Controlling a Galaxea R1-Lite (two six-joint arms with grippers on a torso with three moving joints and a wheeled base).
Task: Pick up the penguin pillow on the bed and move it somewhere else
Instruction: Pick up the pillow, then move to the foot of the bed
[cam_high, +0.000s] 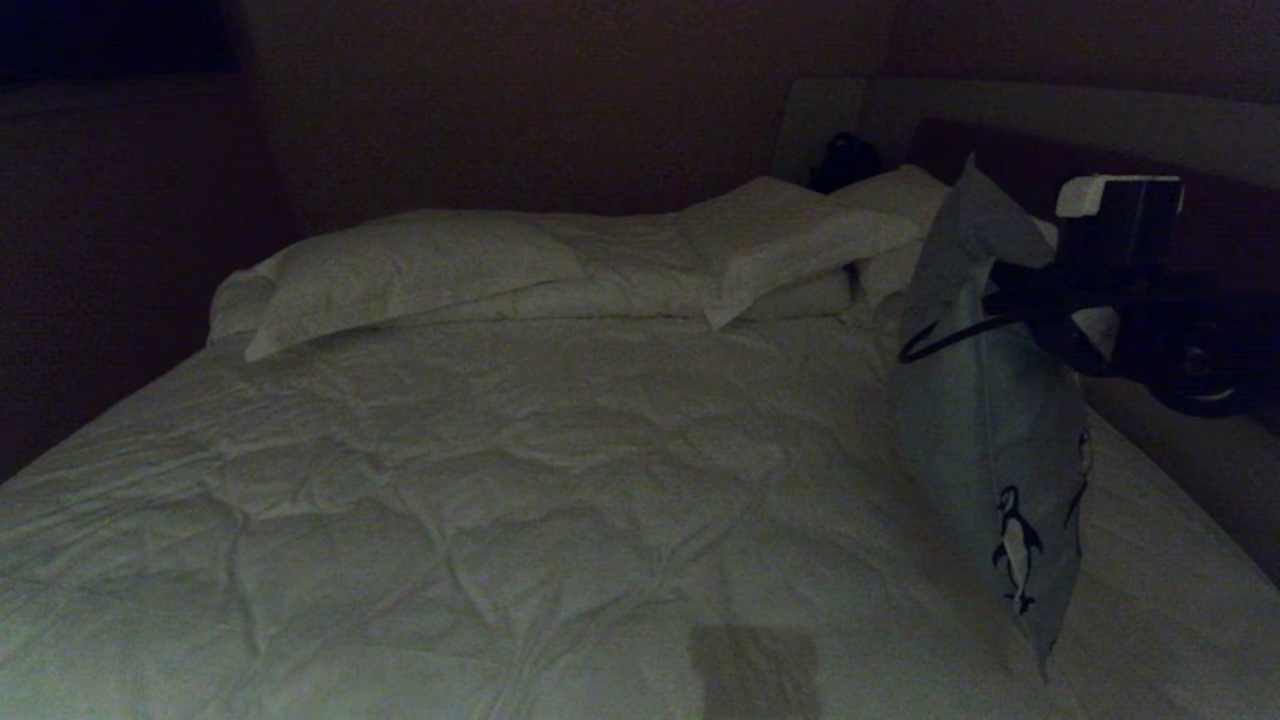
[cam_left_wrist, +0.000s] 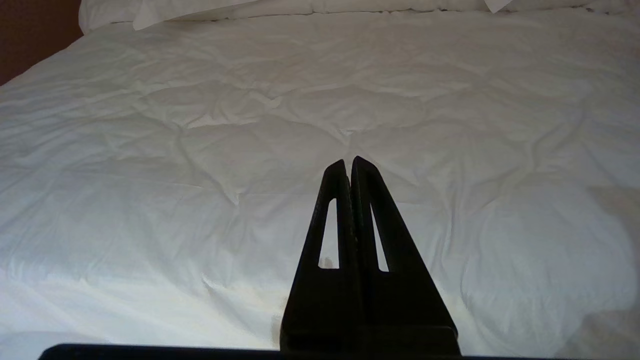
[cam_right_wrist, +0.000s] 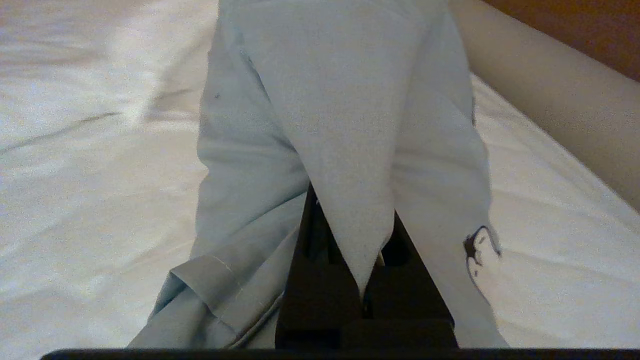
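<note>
A bedroom, probably in a home or hotel. The bed (cam_high: 500, 480) with quilted white duvet (cam_left_wrist: 200, 150), white pillows (cam_high: 400, 270) and headboard (cam_high: 1000, 120) fills the frame.

Right arm reaches in from 3 o'clock, its end effector (cam_right_wrist: 361, 250) clamped tight on fabric; left end effector (cam_left_wrist: 349, 165) sits closed, fingers pressed together.

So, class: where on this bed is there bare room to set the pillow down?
Free: the white quilted duvet between the white pillows and the foot. Crowded: the headboard end, and the right edge, where the right gripper holds the grey-blue penguin pillow.
</note>
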